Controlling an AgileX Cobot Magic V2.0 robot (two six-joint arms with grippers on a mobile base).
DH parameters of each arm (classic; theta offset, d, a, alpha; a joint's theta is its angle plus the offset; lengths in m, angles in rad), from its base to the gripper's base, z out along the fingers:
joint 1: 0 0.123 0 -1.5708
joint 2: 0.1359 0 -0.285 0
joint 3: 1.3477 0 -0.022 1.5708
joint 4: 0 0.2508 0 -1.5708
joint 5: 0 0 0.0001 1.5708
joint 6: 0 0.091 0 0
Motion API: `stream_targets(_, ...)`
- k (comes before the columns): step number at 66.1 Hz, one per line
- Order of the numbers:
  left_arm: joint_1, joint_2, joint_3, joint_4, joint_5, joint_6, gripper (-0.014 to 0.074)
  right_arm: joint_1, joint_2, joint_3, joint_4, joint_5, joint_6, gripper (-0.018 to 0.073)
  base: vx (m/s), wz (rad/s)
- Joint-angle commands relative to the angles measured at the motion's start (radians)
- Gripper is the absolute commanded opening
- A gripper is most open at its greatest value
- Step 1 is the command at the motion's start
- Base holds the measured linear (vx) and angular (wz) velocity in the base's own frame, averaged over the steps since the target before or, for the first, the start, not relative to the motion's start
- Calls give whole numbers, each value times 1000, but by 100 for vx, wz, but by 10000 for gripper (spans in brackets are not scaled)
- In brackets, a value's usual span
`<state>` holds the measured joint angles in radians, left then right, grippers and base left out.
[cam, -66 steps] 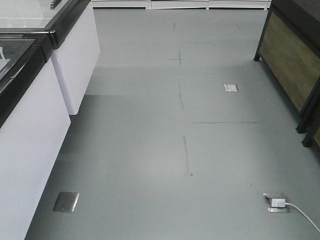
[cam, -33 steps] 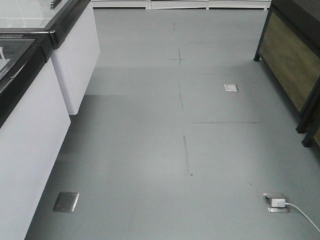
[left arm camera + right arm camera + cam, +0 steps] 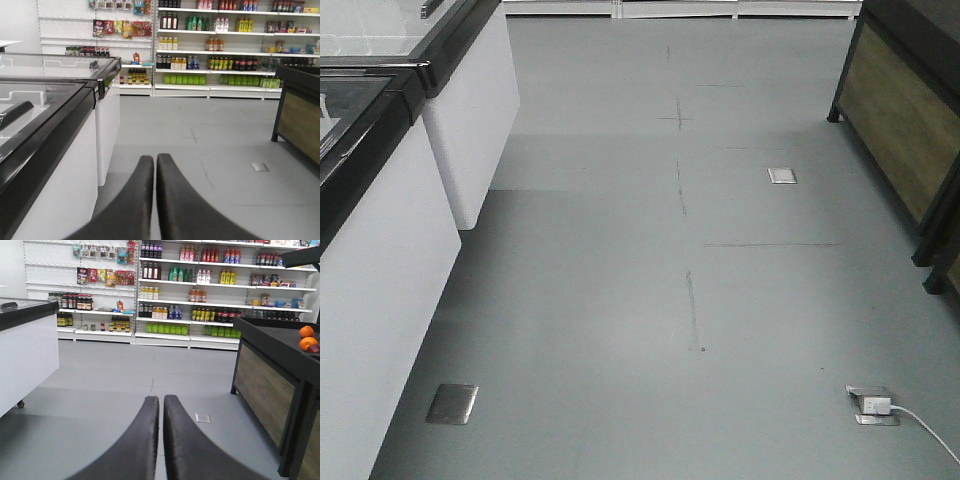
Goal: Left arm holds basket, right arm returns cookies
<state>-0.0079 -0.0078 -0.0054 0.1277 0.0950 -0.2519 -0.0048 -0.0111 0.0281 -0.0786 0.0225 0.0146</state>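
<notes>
We are logging the left gripper (image 3: 155, 160) holding its fingers together on nothing, and the right gripper (image 3: 161, 401) likewise. A white freezer (image 3: 65, 170) is standing left of the left gripper, and a dark counter (image 3: 265, 365) bearing oranges (image 3: 306, 337) right of the right gripper. Stocked shelves (image 3: 200, 300) are lying far ahead. We cannot tell where the basket or cookies are.

Left claw (image 3: 155, 159) black, fingers together, nothing held; right claw (image 3: 161, 400) same.

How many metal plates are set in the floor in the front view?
3 plates: one near left, beside the white freezer; one farther, right of centre; one near right, holding a white plug. More may lie outside view.
</notes>
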Motion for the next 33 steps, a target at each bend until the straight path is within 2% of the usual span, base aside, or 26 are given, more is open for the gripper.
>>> stream_targets(1, 1, -15, -63, -6, -53, -23, -6, -5, -13, 18, -6, -72, -2, -3, 0, 0)
stream_targets(13, 1, -2, -95, -6, -48, -64, -6, -5, -13, 18, -6, -72, -2, -3, 0, 0)
stream_targets(21, 1, 50, -126, -22, -50, -147, -6, -5, -13, 18, -6, -72, -2, -3, 0, 0)
stream_targets(27, 1, 108, -181, -20, -47, -141, -6, -5, -13, 18, -6, -72, -2, -3, 0, 0)
stream_targets(33, 1, 180, -251, -20, -31, -96, -6, -5, -13, 18, -6, -72, -2, -3, 0, 0)
